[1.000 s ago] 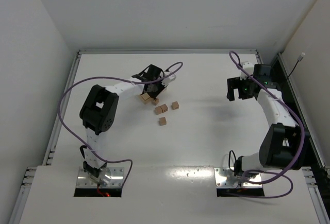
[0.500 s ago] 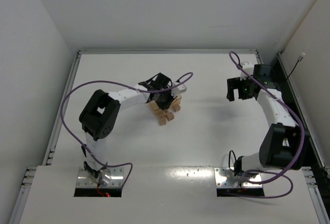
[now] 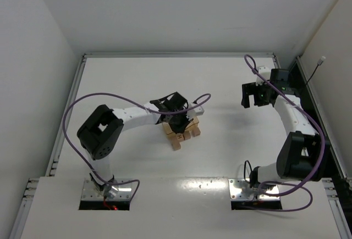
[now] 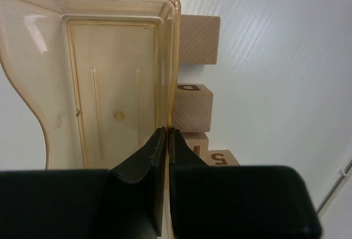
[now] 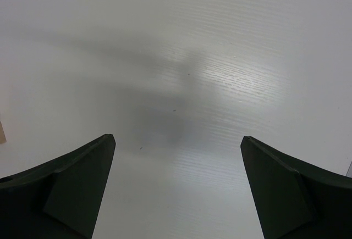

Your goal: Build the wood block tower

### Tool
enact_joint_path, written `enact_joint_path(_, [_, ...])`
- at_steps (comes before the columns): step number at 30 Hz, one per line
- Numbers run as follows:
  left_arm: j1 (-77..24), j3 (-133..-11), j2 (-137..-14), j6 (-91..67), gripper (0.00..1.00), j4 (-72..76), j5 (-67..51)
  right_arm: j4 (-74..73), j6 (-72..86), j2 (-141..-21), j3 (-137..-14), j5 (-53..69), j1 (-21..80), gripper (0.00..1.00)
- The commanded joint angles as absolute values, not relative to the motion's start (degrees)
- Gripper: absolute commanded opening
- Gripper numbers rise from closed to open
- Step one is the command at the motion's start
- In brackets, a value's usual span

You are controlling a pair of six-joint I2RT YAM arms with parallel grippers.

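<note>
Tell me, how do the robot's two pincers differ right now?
The left pincer is shut, pinching the thin rim of a clear amber tray; the right pincer stands wide open and holds nothing. The left pincer sits right beside the wood blocks mid-table; the right pincer hangs over plain white table, well away from them. Both have two black fingers.

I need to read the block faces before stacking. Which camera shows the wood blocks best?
Left wrist: the wood blocks sit close up beside the amber tray, dark marks visible. Top external shows them small, partly under the left gripper. Right wrist shows no clear block.
</note>
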State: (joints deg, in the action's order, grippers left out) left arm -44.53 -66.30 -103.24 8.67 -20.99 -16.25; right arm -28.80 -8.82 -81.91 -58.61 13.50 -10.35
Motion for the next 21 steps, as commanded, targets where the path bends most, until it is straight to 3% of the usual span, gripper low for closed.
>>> enact_joint_path(1, [-42.7, -66.4, -101.2, 4.5, 0.0, -18.6, -13.7, -27.4, -9.1, -80.2, -58.5, 14.2, -10.0, 0.96])
enact_joint_path(14, [-20.1, -86.6, -113.7, -21.7, 0.0, -22.3, 12.5, -26.9, -7.5, -80.7, -58.5, 13.6, -10.0, 0.96])
enact_joint_path(21, [-10.2, -91.3, -118.9, -29.7, 0.0, -28.1, 18.5, -26.9, -6.3, -80.7, -58.5, 14.2, -10.0, 0.96])
